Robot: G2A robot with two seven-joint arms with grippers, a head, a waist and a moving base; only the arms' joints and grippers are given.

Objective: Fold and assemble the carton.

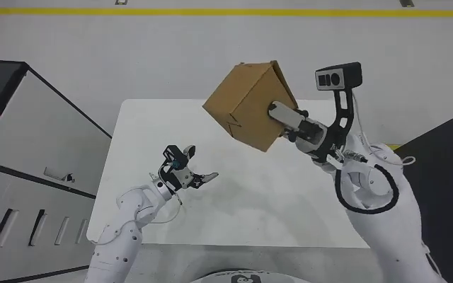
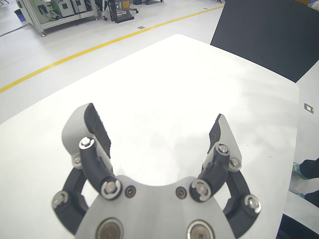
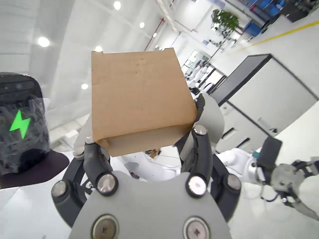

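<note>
Right gripper point(image 1: 280, 113) is clamped on the carton point(image 1: 249, 100) and holds it in the air, off the table point(image 1: 248, 212). In the top view the carton sits over the table's far middle part, tilted, one corner pointing down. It is brown cardboard, already box-shaped, and the faces on show are closed. A flap seam with a small notch runs across the face turned to the left side.

In the right wrist view the right gripper point(image 3: 146, 123) has one finger on each side of the carton's point(image 3: 139, 93) near end. Its jaws are set about as wide as the box and the pads press the two opposite walls. In the top view one finger lies flat on the face turned toward the robot.

Left gripper point(image 1: 200, 164) hangs over the table's near left part, well apart from the carton, holding nothing. Its jaws are spread wide. The left wrist view shows the left gripper point(image 2: 154, 115) with both ribbed black pads point(image 2: 97, 125) showing and bare table point(image 2: 174, 75) between them.

A dark panel point(image 2: 264, 38) stands beside the table's right edge. A grey cabinet point(image 1: 35, 141) stands to the table's left. A yellow line point(image 1: 226, 12) runs across the floor beyond the far edge.
</note>
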